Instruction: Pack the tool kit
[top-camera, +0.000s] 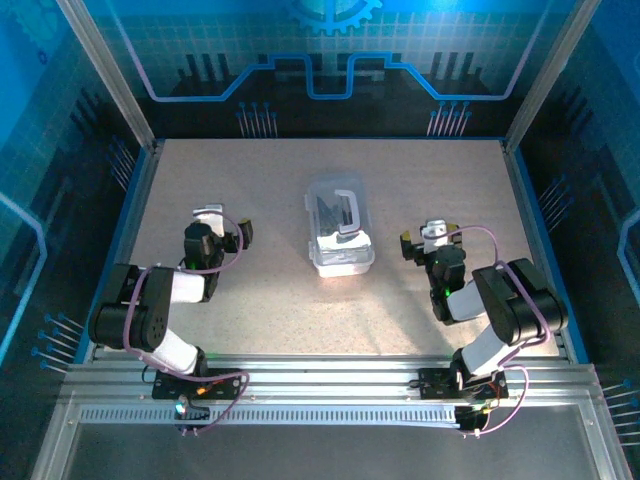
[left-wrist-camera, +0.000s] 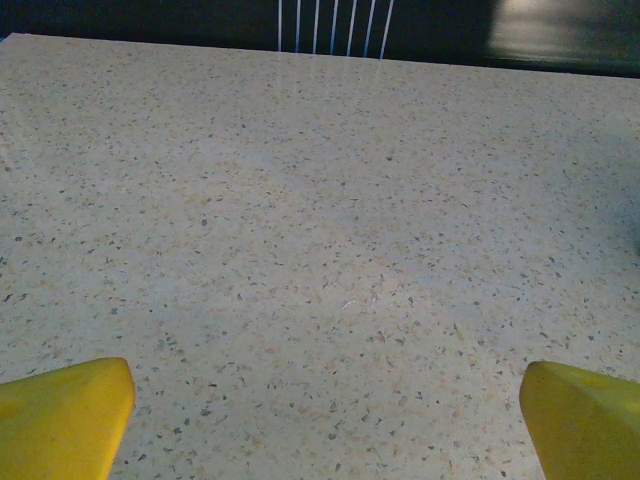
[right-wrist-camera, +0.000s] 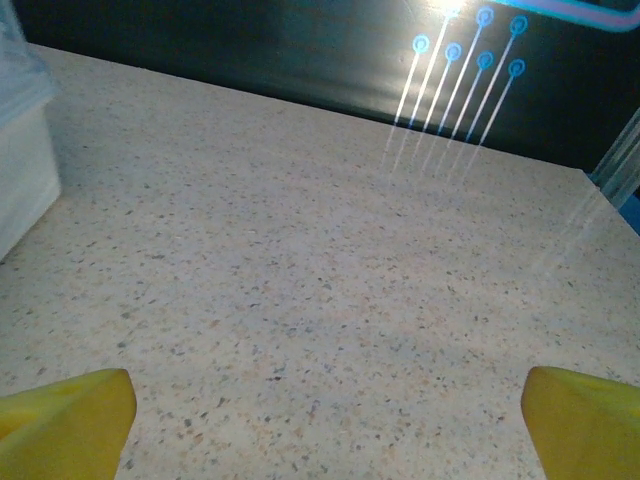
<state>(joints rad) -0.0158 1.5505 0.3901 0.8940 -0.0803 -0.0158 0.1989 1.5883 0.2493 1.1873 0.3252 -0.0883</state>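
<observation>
The tool kit (top-camera: 340, 225) sits mid-desk (top-camera: 270, 320), lid apparently down, within either arm's reach. The left hand (top-camera: 226, 228) and right hand (top-camera: 432, 240) flank it, released and empty.

table (top-camera: 260, 300): speckled beige top | clear plastic case (top-camera: 340, 232): lies near its middle

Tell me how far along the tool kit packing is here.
Looks finished: the case appears shut, dark tools showing through its lid, none loose around it. Nothing in hand: left gripper and right gripper are open, empty, apart from it. Nothing obvious left.
</observation>
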